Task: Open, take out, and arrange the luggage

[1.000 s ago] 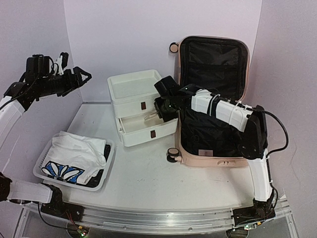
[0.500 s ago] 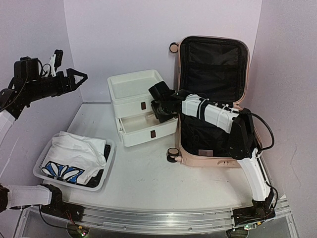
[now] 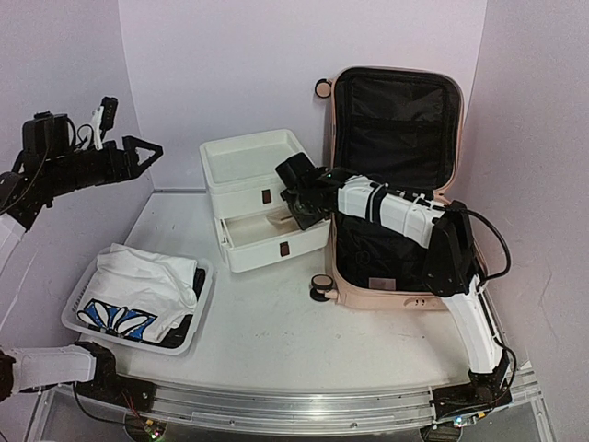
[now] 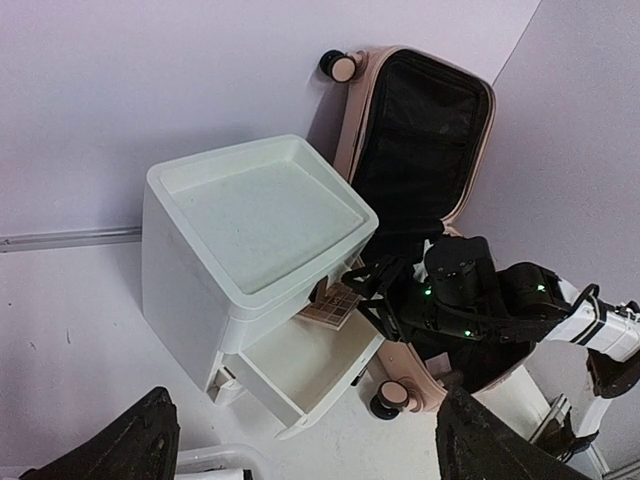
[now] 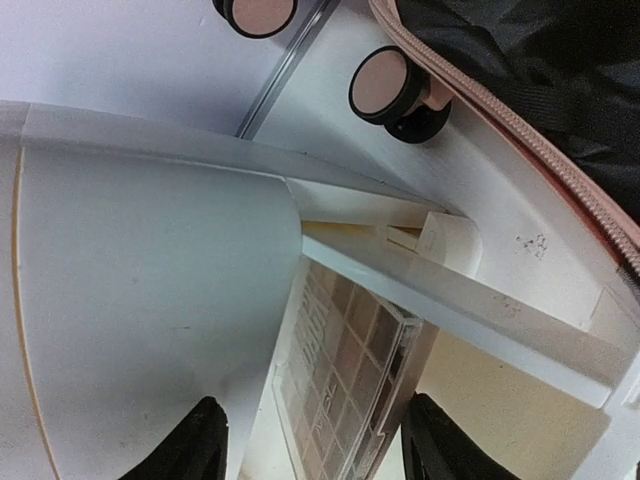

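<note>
A: What sits closest to the arm bases?

B: A white perforated basket on the near left. It holds a white garment, with a blue-and-white patterned piece along its front edge.

A: And the luggage?

B: The luggage is on the right side of the table, and it is open. The lower shell lies flat with its black lining facing up. One caster wheel pokes out at its near left corner. The lid stands upright against the back wall.

A: What's just left of it?

B: A white drawer unit with its lower drawer pulled out toward the front. The right arm reaches across the lower shell, and the right gripper is at the drawer's right end.

A: Is it gripping anything?

B: No. In the wrist view its fingers are spread wide and holding nothing. Just beyond them a flat palette lies in the drawer. It has a grid of brownish squares under a clear cover, and its far end is tucked under the unit's top section.

A: And the other arm?

B: The left gripper hangs high at the left, well apart from everything, pointing toward the drawer unit. Its jaws are wide and empty.
</note>
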